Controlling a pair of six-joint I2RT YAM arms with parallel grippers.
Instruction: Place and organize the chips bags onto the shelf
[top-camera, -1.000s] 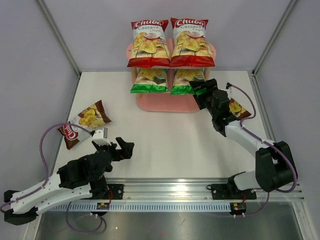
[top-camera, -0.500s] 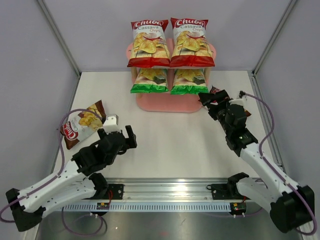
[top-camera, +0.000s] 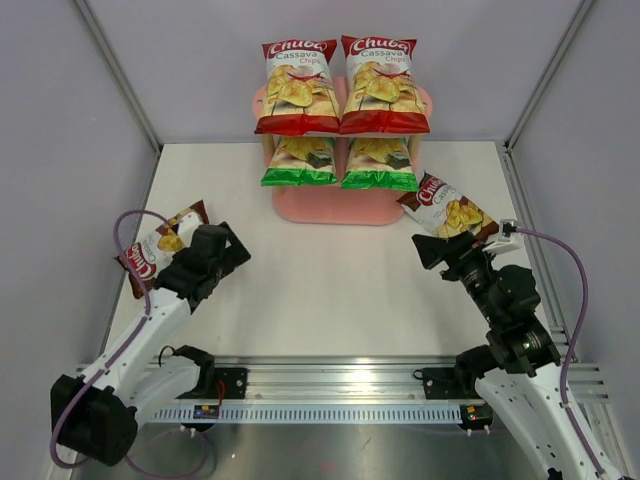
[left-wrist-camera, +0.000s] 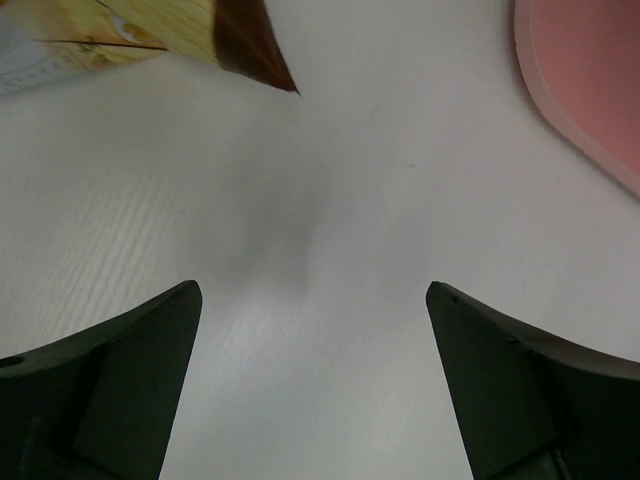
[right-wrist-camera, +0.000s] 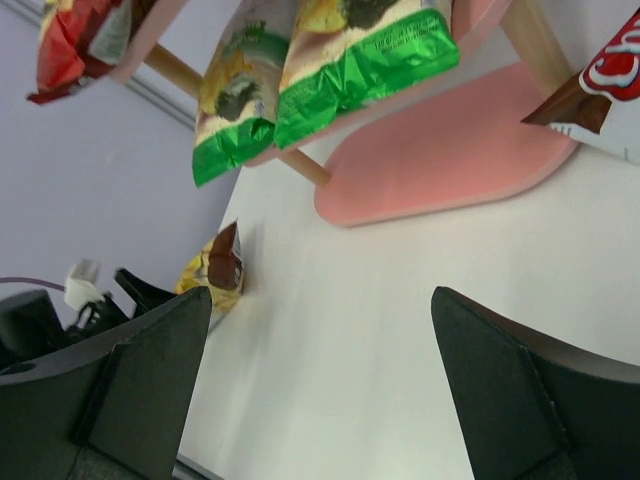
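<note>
Pink boards of the shelf (top-camera: 340, 208) carry the red chips bags (top-camera: 297, 88) on top and the green bags (top-camera: 300, 162) on the middle tier. Two dark brown ones lie on the counter (top-camera: 330, 290) and are not yet shelved. The nearer brown bag (top-camera: 452, 208) has a corner at the shelf's right end, while the farther brown bag (top-camera: 160, 245) sits well to the shelf's front left, close to the side wall (top-camera: 70, 200). The left end effector (top-camera: 228, 247) and right end effector (top-camera: 432, 250) both hang released, jaws wide, holding nothing. Flat, glossy film could slip from a pinch, and a hard squeeze could crush the chips. The left arm's cable (top-camera: 120, 225) loops over its bag and may snag. The green bags overhang the bottom tier, so a careless push there could knock them loose. Open counter spreads before the shelf, but room tightens beside the walls.
</note>
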